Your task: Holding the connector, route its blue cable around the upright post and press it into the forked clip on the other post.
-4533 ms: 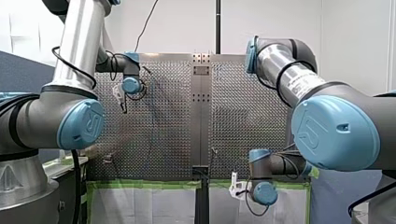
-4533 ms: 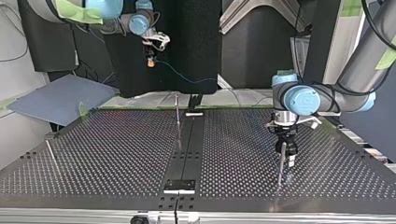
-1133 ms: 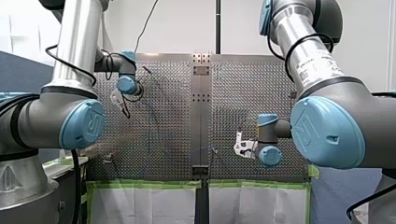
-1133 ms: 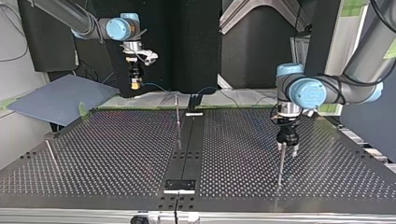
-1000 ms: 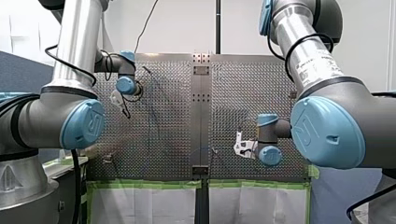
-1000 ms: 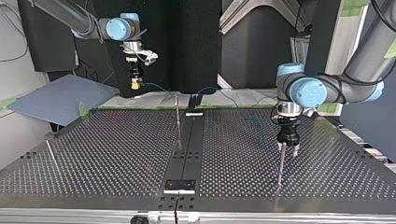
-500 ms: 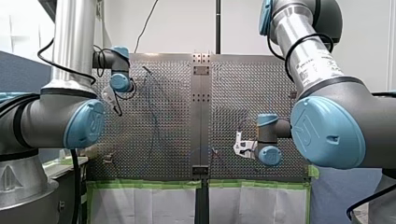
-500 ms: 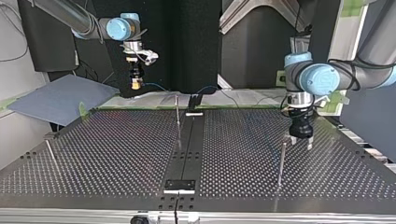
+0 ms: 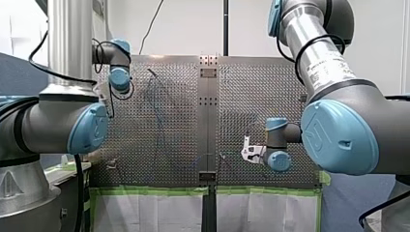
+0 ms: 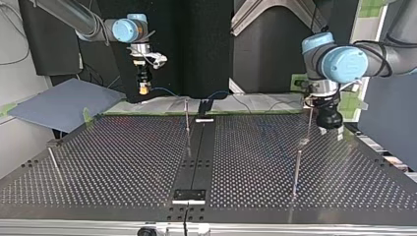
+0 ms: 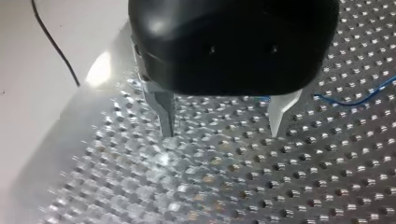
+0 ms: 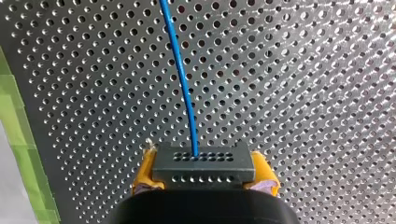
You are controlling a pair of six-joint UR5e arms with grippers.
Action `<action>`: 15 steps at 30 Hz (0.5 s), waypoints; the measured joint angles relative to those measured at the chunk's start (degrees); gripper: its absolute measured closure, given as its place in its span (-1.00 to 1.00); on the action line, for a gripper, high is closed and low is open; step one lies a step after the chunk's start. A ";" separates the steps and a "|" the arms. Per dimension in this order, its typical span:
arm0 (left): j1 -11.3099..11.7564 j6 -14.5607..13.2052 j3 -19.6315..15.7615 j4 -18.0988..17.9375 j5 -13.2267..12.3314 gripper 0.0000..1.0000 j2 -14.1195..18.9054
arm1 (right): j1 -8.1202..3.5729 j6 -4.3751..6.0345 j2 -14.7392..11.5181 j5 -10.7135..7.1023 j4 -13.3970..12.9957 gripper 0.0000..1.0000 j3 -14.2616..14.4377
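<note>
My right gripper (image 12: 204, 173) is clamped on the black rectangular connector (image 12: 204, 162), with only the edges of its yellow pads (image 12: 144, 175) showing. The thin blue cable (image 12: 180, 70) runs ahead over the perforated metal panel (image 12: 303, 93), its far end cut off. My left gripper (image 11: 222, 130) gapes wide, holding nothing.
</note>
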State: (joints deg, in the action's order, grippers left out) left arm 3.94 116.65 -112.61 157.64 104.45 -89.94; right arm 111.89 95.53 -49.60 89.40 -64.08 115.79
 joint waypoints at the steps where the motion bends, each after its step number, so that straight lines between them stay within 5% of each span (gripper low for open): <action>1: -0.03 -0.62 0.44 0.65 0.63 -0.98 0.62 | 0.00 0.01 0.00 0.00 0.00 1.00 0.01; 8: -0.08 -3.94 3.52 3.94 3.74 -0.98 3.94 | 0.03 0.02 0.01 -0.01 0.00 1.00 0.00; 15: -0.25 -7.51 7.07 7.51 4.30 -0.98 7.51 | 0.04 0.09 0.01 -0.03 -0.13 1.00 0.00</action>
State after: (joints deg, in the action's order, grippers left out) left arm 3.69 109.15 -105.53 165.15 108.74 -82.43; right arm 111.93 95.62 -49.59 89.36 -64.22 115.78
